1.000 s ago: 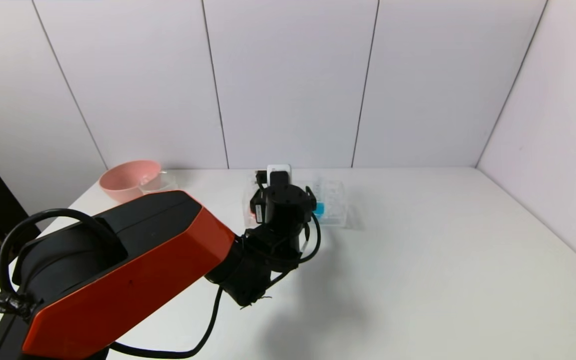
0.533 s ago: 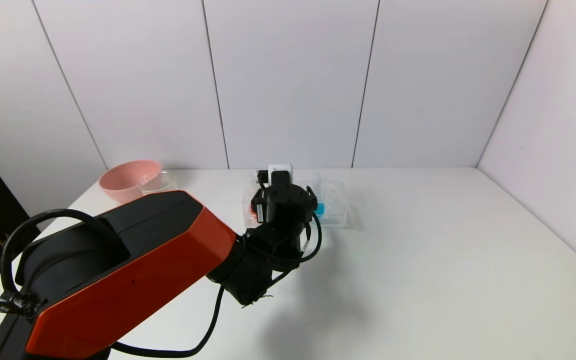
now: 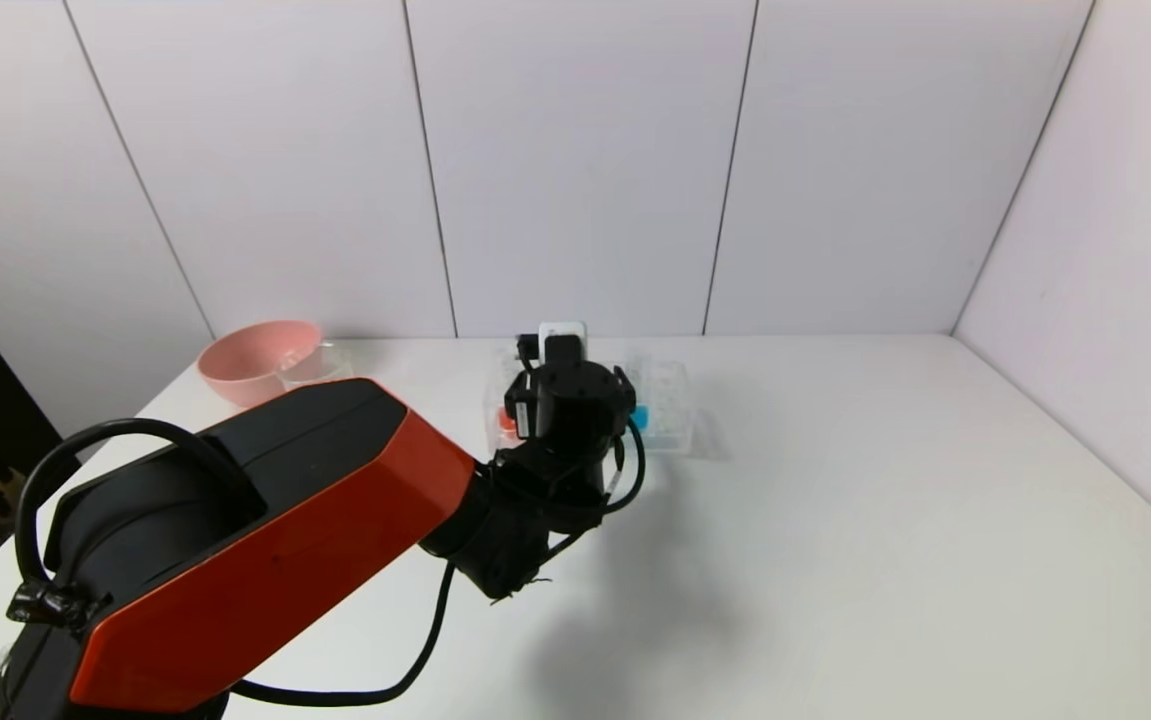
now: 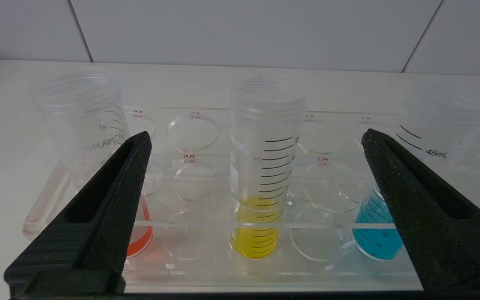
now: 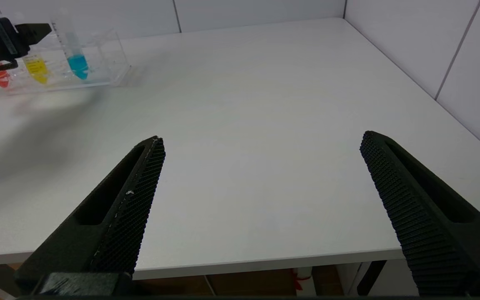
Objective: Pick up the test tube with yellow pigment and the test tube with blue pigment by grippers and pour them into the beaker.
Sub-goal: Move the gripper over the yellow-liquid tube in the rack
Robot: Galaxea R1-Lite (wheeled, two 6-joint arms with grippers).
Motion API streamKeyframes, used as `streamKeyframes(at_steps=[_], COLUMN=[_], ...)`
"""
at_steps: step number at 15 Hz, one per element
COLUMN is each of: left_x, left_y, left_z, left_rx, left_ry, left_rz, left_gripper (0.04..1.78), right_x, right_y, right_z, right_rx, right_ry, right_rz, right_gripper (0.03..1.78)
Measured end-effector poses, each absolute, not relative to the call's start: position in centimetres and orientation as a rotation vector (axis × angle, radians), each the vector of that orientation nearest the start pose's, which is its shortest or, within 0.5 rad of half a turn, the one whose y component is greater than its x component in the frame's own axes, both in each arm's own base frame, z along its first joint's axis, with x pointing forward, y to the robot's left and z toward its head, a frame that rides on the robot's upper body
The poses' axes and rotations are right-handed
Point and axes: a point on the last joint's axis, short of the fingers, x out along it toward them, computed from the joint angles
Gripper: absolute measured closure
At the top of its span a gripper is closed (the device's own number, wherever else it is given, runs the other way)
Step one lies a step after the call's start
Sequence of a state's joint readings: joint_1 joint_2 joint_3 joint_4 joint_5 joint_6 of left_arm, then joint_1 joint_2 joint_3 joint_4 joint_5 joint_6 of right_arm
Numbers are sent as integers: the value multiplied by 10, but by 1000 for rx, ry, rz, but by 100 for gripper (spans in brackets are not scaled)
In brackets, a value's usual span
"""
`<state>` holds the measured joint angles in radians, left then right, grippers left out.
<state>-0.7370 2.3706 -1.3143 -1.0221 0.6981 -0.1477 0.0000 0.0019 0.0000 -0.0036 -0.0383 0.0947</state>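
The yellow test tube [image 4: 260,200] stands upright in the middle of a clear rack [image 4: 189,133]. The blue test tube [image 4: 379,233] and a red-liquid tube [image 4: 139,237] stand in the rack on either side of it. My left gripper [image 4: 255,133] is open, just in front of the rack, with its fingers either side of the yellow tube and not touching it. In the head view my left wrist hides the yellow tube; the blue one [image 3: 640,417] shows. The beaker [image 3: 327,362] stands by the pink bowl at the far left. My right gripper [image 5: 262,136] is open and empty over the table's near edge.
A pink bowl [image 3: 260,358] sits at the table's back left corner. White wall panels close the back and right sides. The rack [image 3: 670,405] stands at the back centre. My left arm's orange link [image 3: 265,540] crosses the front left.
My left gripper has moved a little farther toward the rack. Nothing else has moved.
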Motion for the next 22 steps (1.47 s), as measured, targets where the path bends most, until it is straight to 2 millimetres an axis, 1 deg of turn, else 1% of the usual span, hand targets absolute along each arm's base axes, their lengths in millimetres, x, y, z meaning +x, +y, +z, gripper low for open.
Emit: streamKeyframes(at_steps=[12, 17, 22], left_x=[379, 391, 395], left_y=[-305, -304, -307], left_z=[86, 77, 67], left_rx=[-129, -122, -110], left_ry=[26, 35, 50], left_rz=[-27, -12, -15], left_gripper=[7, 13, 16], right_x=[-23, -23, -23], right_y=[-1, -1, -1], right_z=[76, 76, 76], right_rx=[95, 95, 95], right_ry=[-4, -3, -3], right_rz=[-38, -38, -38], right_gripper=[10, 10, 10])
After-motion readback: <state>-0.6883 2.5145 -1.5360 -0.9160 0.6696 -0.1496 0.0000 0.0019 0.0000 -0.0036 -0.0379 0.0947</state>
